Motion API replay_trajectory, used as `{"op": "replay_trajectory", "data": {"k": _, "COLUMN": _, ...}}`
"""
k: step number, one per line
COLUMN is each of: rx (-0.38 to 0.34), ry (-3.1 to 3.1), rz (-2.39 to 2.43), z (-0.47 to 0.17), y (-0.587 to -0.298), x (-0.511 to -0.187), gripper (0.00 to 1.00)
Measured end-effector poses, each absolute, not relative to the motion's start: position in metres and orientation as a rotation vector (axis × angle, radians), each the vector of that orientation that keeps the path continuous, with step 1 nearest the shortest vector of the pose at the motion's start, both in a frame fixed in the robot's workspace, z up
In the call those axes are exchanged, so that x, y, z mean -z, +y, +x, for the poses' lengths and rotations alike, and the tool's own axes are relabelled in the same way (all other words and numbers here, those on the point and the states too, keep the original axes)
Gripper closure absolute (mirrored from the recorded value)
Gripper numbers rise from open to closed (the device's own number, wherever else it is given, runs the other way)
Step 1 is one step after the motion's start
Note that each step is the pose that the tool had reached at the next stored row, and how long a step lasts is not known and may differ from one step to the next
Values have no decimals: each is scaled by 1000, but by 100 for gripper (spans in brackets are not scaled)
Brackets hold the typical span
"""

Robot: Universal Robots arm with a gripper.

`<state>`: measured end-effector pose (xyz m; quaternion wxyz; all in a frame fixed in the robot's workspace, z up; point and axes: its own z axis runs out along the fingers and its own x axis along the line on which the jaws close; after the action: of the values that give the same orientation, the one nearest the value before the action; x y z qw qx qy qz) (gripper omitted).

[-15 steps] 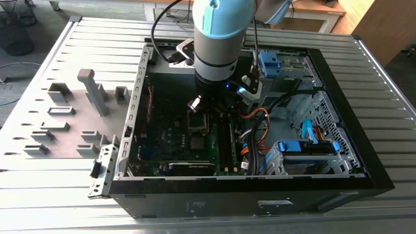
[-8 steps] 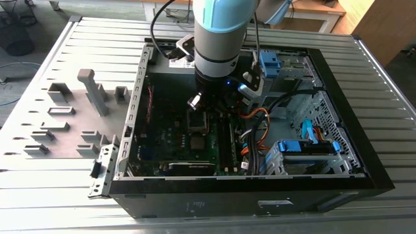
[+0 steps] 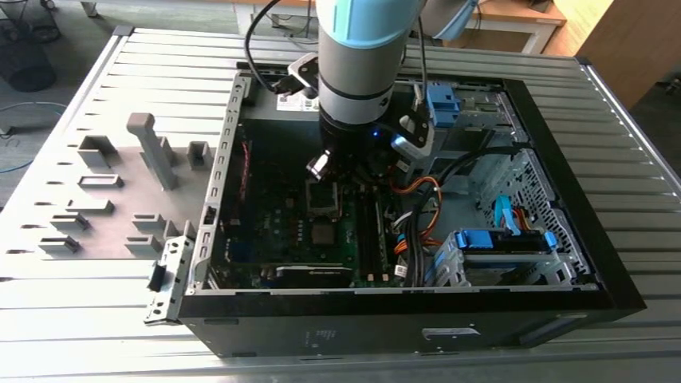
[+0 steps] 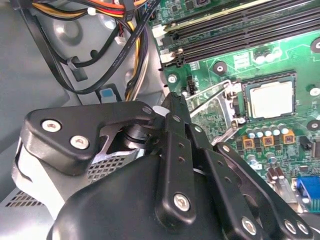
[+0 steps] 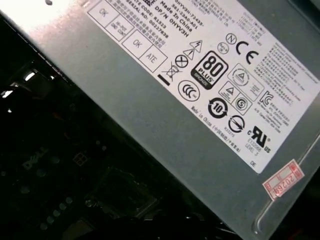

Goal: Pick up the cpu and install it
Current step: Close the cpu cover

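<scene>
The cpu (image 4: 271, 97) is a small square chip with a pale silvery top. It lies flat inside the socket on the green motherboard (image 4: 210, 20). The metal socket bracket (image 4: 212, 107) stands swung open beside it. My gripper (image 4: 167, 107) is black and hangs above the board, off to one side of the socket and clear of the chip. In the exterior view my gripper (image 3: 346, 171) is inside the open computer case (image 3: 218, 199), just above the socket area (image 3: 322, 197).
The grey power supply box (image 5: 165, 115) sits close to the arm. Orange and black cables (image 3: 420, 199) run beside the board. Blue drive cages (image 3: 500, 243) are at the exterior view's right. A grey fixture plate with blocks (image 3: 117, 191) lies at the exterior view's left.
</scene>
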<state>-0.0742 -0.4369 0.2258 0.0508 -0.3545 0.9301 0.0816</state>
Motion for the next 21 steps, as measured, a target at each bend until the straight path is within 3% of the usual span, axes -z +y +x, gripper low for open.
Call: {"op": "replay_trajectory", "data": {"k": 21, "rx": -248, "ry": 2831, "rz": -1079, "z": -74, "y": -451, "x": -232, "gripper": 89}}
